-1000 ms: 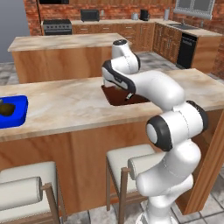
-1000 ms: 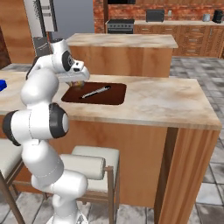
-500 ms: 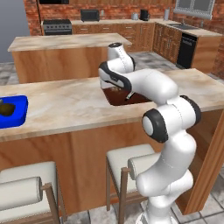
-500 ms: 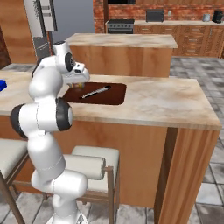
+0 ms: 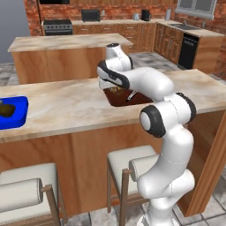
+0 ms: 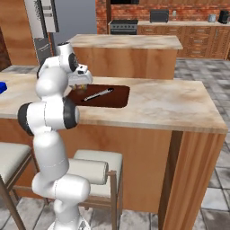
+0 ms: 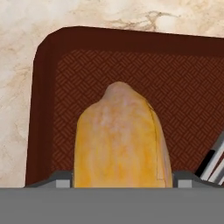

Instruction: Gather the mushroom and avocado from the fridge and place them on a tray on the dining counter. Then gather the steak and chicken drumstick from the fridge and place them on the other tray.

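My gripper (image 7: 120,181) hangs low over the left end of the other tray (image 7: 183,87), shut on the chicken drumstick (image 7: 118,140), a tan-orange lump between the fingertips. In the base views the gripper (image 5: 115,89) (image 6: 81,85) sits over that dark brown tray (image 5: 139,100) (image 6: 117,98) on the dining counter (image 5: 75,110) (image 6: 170,105). The blue tray (image 5: 15,118) lies at the counter's left end with the avocado (image 5: 5,109) in it as a dark lump. I cannot make out the mushroom. The steak is out of view. The grey fridge (image 6: 72,18) stands far behind.
A silver utensil (image 6: 99,94) (image 5: 131,95) (image 7: 214,162) lies in the brown tray, right of the drumstick. Padded stools (image 5: 26,190) (image 6: 96,166) stand against the counter's front. A second island (image 5: 66,48) and the kitchen cabinets lie beyond.
The arm's upper links have shifted slightly. The hand stays over the brown tray's left end with the same grip on the drumstick.
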Controlling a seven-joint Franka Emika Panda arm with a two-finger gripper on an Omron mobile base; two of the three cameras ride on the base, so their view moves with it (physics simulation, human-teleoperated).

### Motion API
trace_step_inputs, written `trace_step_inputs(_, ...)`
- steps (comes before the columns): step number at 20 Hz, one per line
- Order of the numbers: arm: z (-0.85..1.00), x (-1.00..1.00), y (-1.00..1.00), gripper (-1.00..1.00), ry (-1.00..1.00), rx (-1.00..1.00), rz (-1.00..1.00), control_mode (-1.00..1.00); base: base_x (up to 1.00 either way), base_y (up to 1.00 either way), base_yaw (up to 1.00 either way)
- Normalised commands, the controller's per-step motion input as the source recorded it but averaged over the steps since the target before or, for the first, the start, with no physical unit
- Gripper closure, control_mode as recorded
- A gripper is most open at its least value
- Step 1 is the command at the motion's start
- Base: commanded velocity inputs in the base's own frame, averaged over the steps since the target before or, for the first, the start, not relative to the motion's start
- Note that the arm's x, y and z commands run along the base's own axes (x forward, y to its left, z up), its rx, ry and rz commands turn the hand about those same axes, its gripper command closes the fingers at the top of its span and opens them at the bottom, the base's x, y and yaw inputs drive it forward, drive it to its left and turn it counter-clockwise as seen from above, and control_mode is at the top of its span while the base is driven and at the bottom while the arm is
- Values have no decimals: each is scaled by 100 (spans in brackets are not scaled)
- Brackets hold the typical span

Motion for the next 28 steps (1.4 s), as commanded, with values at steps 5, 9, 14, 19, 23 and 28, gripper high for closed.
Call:
trace_step_inputs(5,-18,19,3,-100,4,1,0,-100,0,0,0)
trace_step_inputs(9,-6,-1,0,-100,3,4,0,-100,0,0,0)
trace_step_inputs(14,-1,-8,-3,-100,1,4,0,-100,0,0,0)
trace_step_inputs(19,0,-4,-6,-100,-2,2,0,-100,0,0,0)
trace_step_inputs(23,0,-9,-1,-100,-10,0,0,-100,0,0,0)
trace_step_inputs(28,3,-23,-6,-100,-19,0,0,-100,0,0,0)
